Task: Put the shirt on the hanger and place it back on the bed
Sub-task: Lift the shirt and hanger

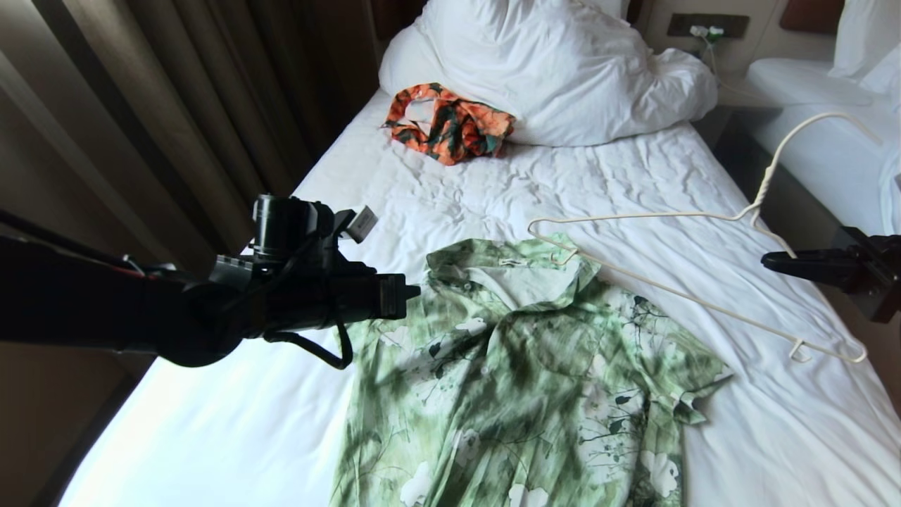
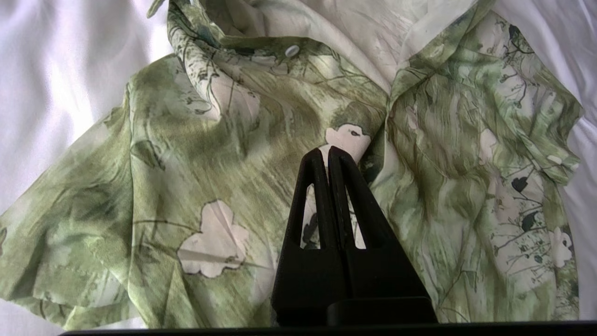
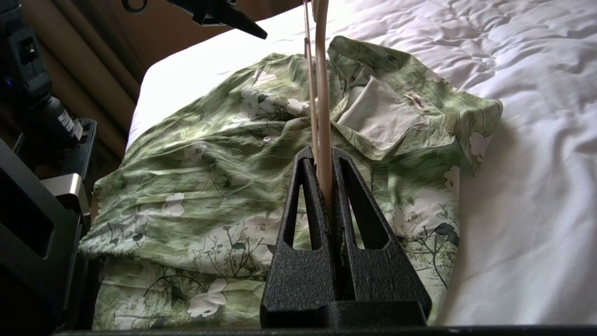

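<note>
The green-and-white floral shirt (image 1: 521, 380) lies spread on the bed (image 1: 457, 197), collar toward the pillows. My right gripper (image 1: 767, 260) at the bed's right edge is shut on the cream wire hanger (image 1: 633, 217) near its neck and holds it above the sheet. The hanger's far end reaches the shirt's collar. In the right wrist view the hanger (image 3: 322, 93) rises from between the shut fingers (image 3: 322, 151) over the shirt (image 3: 224, 158). My left gripper (image 1: 414, 290) is shut and empty beside the shirt's left shoulder. Its tips (image 2: 328, 150) hover over the shirt (image 2: 210, 154).
An orange-and-dark-green garment (image 1: 450, 123) lies crumpled by the white duvet and pillows (image 1: 563, 70) at the head of the bed. Brown curtains (image 1: 176, 105) hang along the left side. A second white bed (image 1: 838, 155) stands to the right across a narrow gap.
</note>
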`<state>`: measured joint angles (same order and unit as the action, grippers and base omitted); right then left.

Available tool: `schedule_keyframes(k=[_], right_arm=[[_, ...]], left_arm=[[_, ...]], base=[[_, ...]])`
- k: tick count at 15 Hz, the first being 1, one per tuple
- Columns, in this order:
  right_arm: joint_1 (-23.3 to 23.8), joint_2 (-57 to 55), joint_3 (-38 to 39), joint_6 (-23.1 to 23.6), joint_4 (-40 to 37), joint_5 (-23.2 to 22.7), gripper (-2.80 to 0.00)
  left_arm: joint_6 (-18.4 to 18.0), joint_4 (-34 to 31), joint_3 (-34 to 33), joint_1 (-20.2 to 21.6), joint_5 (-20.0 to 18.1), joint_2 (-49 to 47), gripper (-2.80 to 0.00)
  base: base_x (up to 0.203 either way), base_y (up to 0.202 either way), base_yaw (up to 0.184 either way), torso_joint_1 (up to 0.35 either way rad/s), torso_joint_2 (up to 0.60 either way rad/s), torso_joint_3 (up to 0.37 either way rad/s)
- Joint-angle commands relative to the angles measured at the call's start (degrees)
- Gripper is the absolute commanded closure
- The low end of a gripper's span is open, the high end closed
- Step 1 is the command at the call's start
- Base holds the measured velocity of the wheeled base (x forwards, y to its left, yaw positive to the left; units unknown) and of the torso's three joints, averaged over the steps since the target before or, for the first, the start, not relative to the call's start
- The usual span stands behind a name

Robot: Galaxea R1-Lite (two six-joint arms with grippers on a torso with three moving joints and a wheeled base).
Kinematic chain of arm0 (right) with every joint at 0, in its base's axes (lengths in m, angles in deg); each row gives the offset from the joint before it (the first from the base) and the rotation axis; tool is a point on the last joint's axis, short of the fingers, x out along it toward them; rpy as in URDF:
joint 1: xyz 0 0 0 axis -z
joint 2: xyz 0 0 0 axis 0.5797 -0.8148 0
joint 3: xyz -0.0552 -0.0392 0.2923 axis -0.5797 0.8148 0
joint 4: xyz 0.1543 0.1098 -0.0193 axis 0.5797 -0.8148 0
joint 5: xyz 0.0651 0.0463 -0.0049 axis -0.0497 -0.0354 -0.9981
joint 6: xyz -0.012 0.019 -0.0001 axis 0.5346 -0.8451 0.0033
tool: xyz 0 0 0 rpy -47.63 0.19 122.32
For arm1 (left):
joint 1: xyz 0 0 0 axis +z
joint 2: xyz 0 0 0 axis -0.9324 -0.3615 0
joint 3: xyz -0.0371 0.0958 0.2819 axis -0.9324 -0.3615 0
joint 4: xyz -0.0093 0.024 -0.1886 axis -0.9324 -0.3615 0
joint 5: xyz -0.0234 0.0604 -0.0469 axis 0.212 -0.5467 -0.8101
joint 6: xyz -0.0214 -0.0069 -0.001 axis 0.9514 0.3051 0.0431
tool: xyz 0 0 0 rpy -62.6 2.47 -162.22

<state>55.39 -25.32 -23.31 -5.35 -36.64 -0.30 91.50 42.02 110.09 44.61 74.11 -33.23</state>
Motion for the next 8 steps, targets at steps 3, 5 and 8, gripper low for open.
schedule_keyframes(k=[3, 5, 8], right_arm=[[0.06, -0.72, -0.93, 0.28, -0.02, -0.48, 0.0], [0.08, -0.78, -1.06, 0.28, -0.11, -0.48, 0.0], [0.08, -1.25, -1.06, 0.28, -0.02, -0.48, 0.0]], left_arm=[[0.02, 5.23, 1.6, -0.04, 1.34, -5.17, 0.0], [0.01, 5.6, 3.86, -0.5, 2.45, -7.0, 0.0], [0.01, 5.39, 7.64, -0.9, 2.78, -9.54, 0.0]], base=[[0.0, 0.0, 0.0, 0.0, 0.0, 0.0], [0.0, 0.0, 0.0, 0.0, 0.0, 0.0], [0.0, 0.0, 0.0, 0.0, 0.0, 0.0]])
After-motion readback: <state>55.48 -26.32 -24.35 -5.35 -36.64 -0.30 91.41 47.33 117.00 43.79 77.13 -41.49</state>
